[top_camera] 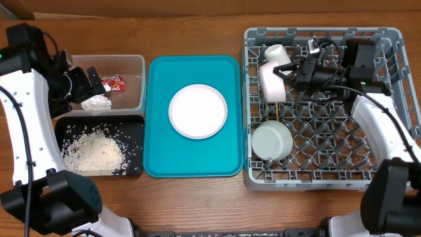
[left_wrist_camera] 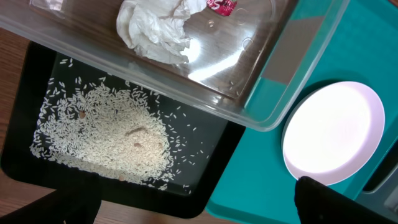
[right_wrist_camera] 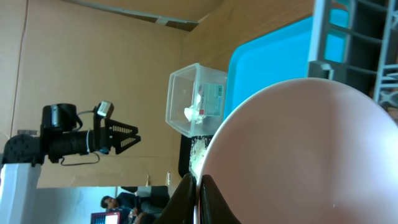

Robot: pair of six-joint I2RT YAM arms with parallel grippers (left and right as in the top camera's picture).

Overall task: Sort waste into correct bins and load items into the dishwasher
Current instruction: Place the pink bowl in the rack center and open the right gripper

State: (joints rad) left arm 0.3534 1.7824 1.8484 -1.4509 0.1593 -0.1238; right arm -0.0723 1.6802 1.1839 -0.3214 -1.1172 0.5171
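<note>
**Waste binned, one bowl held in the rack**

The clear tub (top_camera: pixel 135 60) holds the crumpled napkin (top_camera: pixel 97 103) and the red wrapper (top_camera: pixel 114 82). Just below it, the black tray (top_camera: pixel 135 125) carries the loose rice (top_camera: pixel 95 151), spread in a heap. The white plate (top_camera: pixel 198 111) lies flat on the teal tray (top_camera: pixel 158 151) at the middle of the table (top_camera: pixel 197 33). The dish rack (top_camera: pixel 329 181) contains a cup (top_camera: pixel 276 52) near its top left, an upturned bowl (top_camera: pixel 272 140) lower down, and a second bowl (top_camera: pixel 270 84) standing on edge. The right end effector (top_camera: pixel 287 72) is clamped on that second bowl's rim. The left end effector (top_camera: pixel 89 84) hovers over the tub's left end with its fingers spread and holding nothing.
</note>
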